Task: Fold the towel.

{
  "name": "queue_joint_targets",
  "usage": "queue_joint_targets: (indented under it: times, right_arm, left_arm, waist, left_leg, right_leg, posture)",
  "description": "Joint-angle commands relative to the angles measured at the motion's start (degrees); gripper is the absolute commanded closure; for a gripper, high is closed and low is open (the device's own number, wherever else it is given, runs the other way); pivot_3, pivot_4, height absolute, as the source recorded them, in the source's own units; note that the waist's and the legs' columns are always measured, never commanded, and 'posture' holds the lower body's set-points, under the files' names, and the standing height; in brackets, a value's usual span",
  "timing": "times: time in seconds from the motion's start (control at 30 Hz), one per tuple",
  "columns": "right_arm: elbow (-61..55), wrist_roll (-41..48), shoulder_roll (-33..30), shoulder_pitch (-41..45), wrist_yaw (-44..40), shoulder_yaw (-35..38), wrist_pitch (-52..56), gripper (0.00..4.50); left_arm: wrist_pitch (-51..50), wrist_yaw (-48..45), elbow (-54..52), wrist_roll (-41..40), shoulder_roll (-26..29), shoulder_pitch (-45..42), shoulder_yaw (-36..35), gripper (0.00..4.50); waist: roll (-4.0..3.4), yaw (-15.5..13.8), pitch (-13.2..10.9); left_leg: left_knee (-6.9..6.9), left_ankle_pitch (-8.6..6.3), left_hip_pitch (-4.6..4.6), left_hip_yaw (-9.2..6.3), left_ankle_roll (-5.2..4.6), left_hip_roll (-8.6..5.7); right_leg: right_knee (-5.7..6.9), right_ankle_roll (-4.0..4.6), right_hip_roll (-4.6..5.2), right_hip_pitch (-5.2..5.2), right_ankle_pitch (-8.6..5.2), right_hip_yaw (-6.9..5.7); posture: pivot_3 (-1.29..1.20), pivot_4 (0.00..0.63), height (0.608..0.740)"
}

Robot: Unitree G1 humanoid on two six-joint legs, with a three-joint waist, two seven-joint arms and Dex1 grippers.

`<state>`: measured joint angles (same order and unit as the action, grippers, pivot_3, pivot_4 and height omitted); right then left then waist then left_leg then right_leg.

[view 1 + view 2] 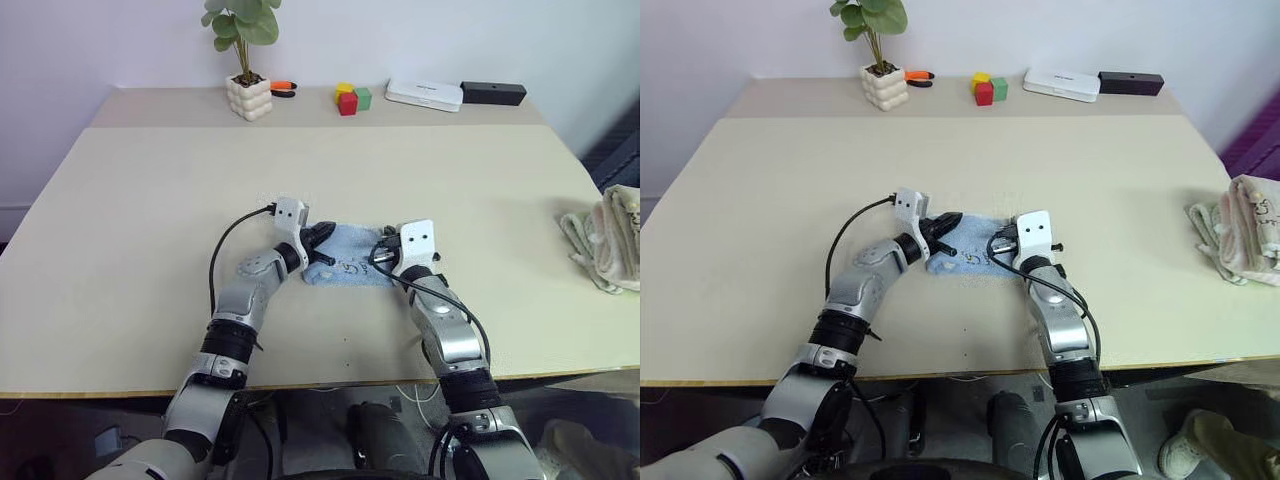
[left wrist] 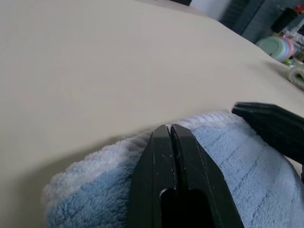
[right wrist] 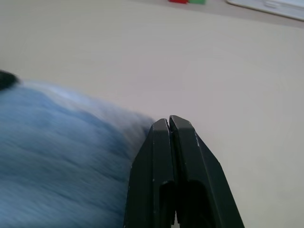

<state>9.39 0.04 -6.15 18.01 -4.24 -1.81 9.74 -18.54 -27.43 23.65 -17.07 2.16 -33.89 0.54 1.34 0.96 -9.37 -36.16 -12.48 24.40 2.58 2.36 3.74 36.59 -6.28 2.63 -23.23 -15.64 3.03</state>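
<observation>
The towel [image 1: 352,256] is light blue and lies folded small on the table's near middle, with a dark print on its front side. My left gripper [image 1: 323,234] comes in from the towel's left, fingers shut, and lies low over the towel's left end; the left wrist view shows its fingertips [image 2: 161,135] pressed together above the blue terry with nothing between them. My right gripper [image 3: 169,122] is shut too and sits at the towel's right edge, with blue cloth beside it and bare table ahead. Its black fingers [image 2: 270,127] also show across the towel in the left wrist view.
A stack of beige towels [image 1: 612,240] lies at the table's right edge. Along the far edge stand a potted plant [image 1: 247,92], an orange-handled tool [image 1: 283,87], coloured blocks [image 1: 351,98], a white box [image 1: 425,94] and a black box [image 1: 493,93].
</observation>
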Motion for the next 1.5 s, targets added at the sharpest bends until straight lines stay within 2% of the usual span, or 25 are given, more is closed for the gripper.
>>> queue_joint_targets:
  times: [0.03,0.13,0.2,0.3,0.53,0.57,0.6,0.7,0.77,0.9,0.93,0.97,1.13,1.2,1.3,1.5]
  right_arm:
    - [-0.99,-0.71,-0.27,0.36,-0.01,0.07,-0.53,4.5]
    - [-2.31,-0.23,-0.64,1.48,-0.76,0.64,0.11,4.5]
    - [-2.71,0.01,-1.0,2.53,-1.09,1.17,0.3,4.5]
    - [-2.2,-0.34,-1.53,3.69,-1.17,1.33,0.32,4.5]
    - [-2.01,1.14,-1.84,4.09,-1.65,2.51,1.28,4.5]
    - [-2.18,1.83,-2.37,4.43,-2.28,3.11,1.61,4.5]
    - [-2.75,5.37,-2.07,5.06,-3.49,5.42,2.81,4.5]
    - [-5.14,14.98,-3.0,7.34,-7.34,11.78,7.58,3.7]
    - [-7.36,20.11,-5.34,9.09,-10.25,14.91,11.6,2.75]
    - [-12.21,32.15,-10.17,10.9,-13.65,19.38,27.73,0.72]
    - [-13.41,35.67,-10.91,11.08,-13.4,20.79,32.4,0.27]
    - [-14.46,38.88,-11.54,11.23,-13.1,22.11,36.38,0.04]
    - [-15.52,56.58,-13.13,13.26,-7.12,30.37,58.09,0.04]
    - [-15.33,61.18,-13.71,13.7,-5.67,31.91,63.2,0.04]
    - [-15.25,64.74,-14.22,12.99,-3.98,32.56,67.46,0.04]
    - [-12.13,63.5,-12.95,10.24,-2.26,29.57,71.38,0.04]
  left_arm:
    - [-0.97,0.2,-1.23,-0.9,1.05,-0.07,-1.91,4.48]
    - [-1.5,-1.75,-4.01,-1.09,2.62,0.04,-1.53,4.48]
    - [-3.33,-3.49,-6.96,-4.09,2.98,-0.45,-2.79,4.48]
    - [-8.42,-5.62,-11.6,-10.07,3.01,-1.13,-5.21,3.75]
    - [-16.83,-4.66,-15.87,-17.12,5.69,-2.93,-10.3,0.19]
    - [-16.85,-6.07,-16.28,-16.96,6.93,-2.6,-9.77,0.08]
    - [-16.9,-7.5,-16.81,-16.92,8.31,-2.19,-9.3,0.08]
    - [-15.57,-12.12,-17.1,-15.98,13.06,-1.24,-8.6,0.0]
    - [-14.41,-14.13,-15.89,-15.15,16.29,-1.33,-9.16,0.0]
    - [-12.61,-20.67,-15.64,-14.53,22.98,-0.85,-8.74,0.0]
    - [-12.14,-22.56,-15.87,-14.53,24.54,-0.51,-8.71,0.0]
    - [-11.35,-24.6,-16.1,-14.42,25.98,-0.11,-8.53,0.0]
    - [-12.47,-34.8,-18.79,-18.74,32.64,2.74,-10.52,0.0]
    - [-13.37,-37.1,-19.89,-20.21,34.36,3.67,-10.95,0.0]
    - [-13.08,-39.89,-21.16,-20.64,36.63,5.89,-10.98,0.0]
    - [-11.91,-42.6,-22.75,-22.32,37.49,7.57,-12.45,0.0]
  waist:
    - [0.0,0.04,0.0]
    - [0.0,0.08,0.0]
    - [0.0,0.06,-0.01]
    - [0.0,-0.08,-0.02]
    - [0.0,0.01,-0.02]
    - [0.0,0.12,-0.02]
    - [0.0,0.13,-0.02]
    - [-0.01,0.07,-0.04]
    - [-0.05,0.07,-0.07]
    - [-0.05,-0.1,-0.08]
    - [-0.05,-0.09,-0.08]
    - [-0.05,-0.06,-0.08]
    - [-0.06,0.03,-0.08]
    - [-0.06,0.03,-0.09]
    - [-0.06,0.01,-0.09]
    - [-0.05,0.04,-0.09]
  left_leg:
    - [0.0,0.0,0.0,0.0,0.0,0.0]
    - [0.0,0.0,0.0,0.0,0.0,0.0]
    - [0.0,0.0,0.02,0.0,0.0,0.0]
    - [-0.01,0.0,0.04,0.0,0.0,0.0]
    - [-0.02,0.0,0.03,-0.01,0.0,0.0]
    - [-0.02,0.0,0.03,-0.01,0.0,0.0]
    - [0.0,0.0,0.02,-0.01,0.0,0.0]
    - [-0.01,0.01,0.03,0.0,0.01,0.0]
    - [-0.03,0.01,0.03,0.0,0.02,0.0]
    - [-0.02,0.01,0.03,0.0,0.02,0.02]
    - [0.0,0.01,0.03,0.0,0.02,0.02]
    - [0.01,0.01,0.03,0.0,0.02,0.03]
    - [0.03,0.01,0.04,0.04,0.02,0.06]
    - [0.04,0.01,0.07,0.05,0.02,0.08]
    - [0.03,0.01,0.07,0.05,0.01,0.08]
    - [0.01,0.0,0.09,0.05,0.0,0.08]
  right_leg:
    - [0.03,0.0,0.0,-0.03,0.0,0.0]
    - [0.06,0.0,0.0,-0.03,0.0,0.0]
    - [0.08,0.0,0.0,-0.06,0.0,0.0]
    - [0.11,0.0,0.01,-0.08,0.0,0.0]
    - [0.13,-0.01,0.01,-0.08,-0.01,0.0]
    - [0.14,-0.01,0.0,-0.08,-0.01,0.0]
    - [0.16,-0.02,0.0,-0.09,-0.01,0.01]
    - [0.24,-0.03,0.0,-0.12,-0.02,0.01]
    - [0.3,-0.02,0.01,-0.14,-0.03,0.01]
    - [0.37,-0.01,0.01,-0.18,-0.05,0.0]
    - [0.37,-0.01,0.01,-0.19,-0.05,0.0]
    - [0.37,0.02,0.01,-0.19,-0.06,0.0]
    - [0.39,0.11,0.02,-0.25,-0.12,0.01]
    - [0.4,0.18,0.03,-0.29,-0.16,0.01]
    - [0.4,0.27,0.03,-0.29,-0.2,0.01]
    - [0.39,0.28,0.04,-0.3,-0.21,0.01]
  posture:
    - [0.0,0.15,0.74]
    - [0.0,0.15,0.74]
    - [0.0,0.15,0.74]
    - [0.0,0.15,0.74]
    - [0.0,0.15,0.74]
    - [0.0,0.15,0.74]
    - [0.0,0.15,0.74]
    - [0.0,0.15,0.74]
    - [0.0,0.15,0.74]
    - [0.0,0.15,0.74]
    - [0.0,0.15,0.74]
    - [0.0,0.15,0.74]
    - [0.0,0.15,0.74]
    - [0.0,0.15,0.74]
    - [0.0,0.15,0.74]
    - [0.0,0.15,0.74]
